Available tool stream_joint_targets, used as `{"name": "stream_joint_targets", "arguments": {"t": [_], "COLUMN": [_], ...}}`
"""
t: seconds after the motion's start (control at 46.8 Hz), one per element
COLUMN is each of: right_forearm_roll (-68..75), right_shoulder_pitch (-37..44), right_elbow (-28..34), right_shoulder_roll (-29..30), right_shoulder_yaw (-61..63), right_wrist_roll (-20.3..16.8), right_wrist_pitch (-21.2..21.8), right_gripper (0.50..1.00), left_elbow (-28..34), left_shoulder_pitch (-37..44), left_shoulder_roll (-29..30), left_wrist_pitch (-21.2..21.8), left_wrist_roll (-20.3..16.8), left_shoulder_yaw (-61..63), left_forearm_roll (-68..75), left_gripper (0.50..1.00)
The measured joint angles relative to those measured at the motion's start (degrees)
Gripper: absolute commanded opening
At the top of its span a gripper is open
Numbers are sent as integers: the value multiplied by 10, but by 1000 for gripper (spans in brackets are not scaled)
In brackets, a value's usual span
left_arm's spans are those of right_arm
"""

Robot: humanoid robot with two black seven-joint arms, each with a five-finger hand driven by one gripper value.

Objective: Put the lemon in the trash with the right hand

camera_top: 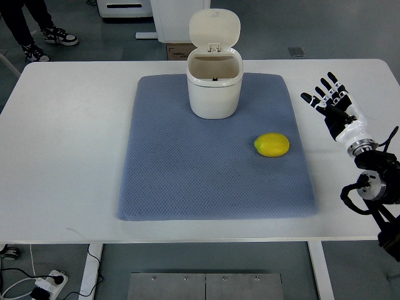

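The lemon [272, 145] is lying on the right half of a blue-grey quilted mat [187, 181], on its side with its long axis running roughly left to right, and nothing is touching it. It is sitting below and to the right of the trash bin [214, 94], well apart from it. The bin is a small cream-white can standing upright near the top middle of the mat. Its hinged lid [215, 29] is standing raised at the back, so the mouth is showing open and the inside is looking dark and shadowed.

The right hand [332, 106] is hovering over the bare white table [69, 156] to the right of the mat, off the mat's edge and well apart from the lemon. Its black fingers [322, 88] are spreading out and pointing up and to the left, and the hand is holding nothing. The white wrist and the black forearm are running down toward the picture's right edge.

The mat is covering the middle of the table, with bare tabletop showing on every side. Beyond the far left corner of the table a person's legs and sneakers [53, 39] are standing on the grey floor. Under the table's near left corner a power strip [47, 284] with cables is lying on the floor.
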Motion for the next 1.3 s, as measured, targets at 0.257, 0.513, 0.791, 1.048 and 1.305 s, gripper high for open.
{"name": "stream_joint_targets", "arguments": {"t": [0.257, 0.513, 0.791, 1.048, 1.305], "right_forearm_roll": [1, 1, 2, 3, 4], "right_shoulder_pitch": [0, 0, 0, 0, 1], "right_elbow": [0, 0, 0, 0, 0], "right_shoulder_roll": [0, -2, -1, -2, -3], "right_shoulder_yaw": [3, 3, 3, -2, -3], "right_wrist_roll": [0, 0, 10, 17, 17], "right_wrist_pitch": [0, 0, 1, 2, 3], "right_gripper": [1000, 1000, 1000, 1000, 1000], "left_elbow": [0, 0, 0, 0, 0], "left_shoulder_pitch": [0, 1, 1, 1, 1], "left_shoulder_roll": [0, 0, 0, 0, 0], "left_wrist_pitch": [0, 1, 1, 0, 0], "left_wrist_roll": [-1, 0, 0, 0, 0], "left_shoulder_yaw": [0, -1, 0, 0, 0], "left_forearm_roll": [0, 0, 0, 0, 0], "left_gripper": [1000, 1000, 1000, 1000, 1000]}}
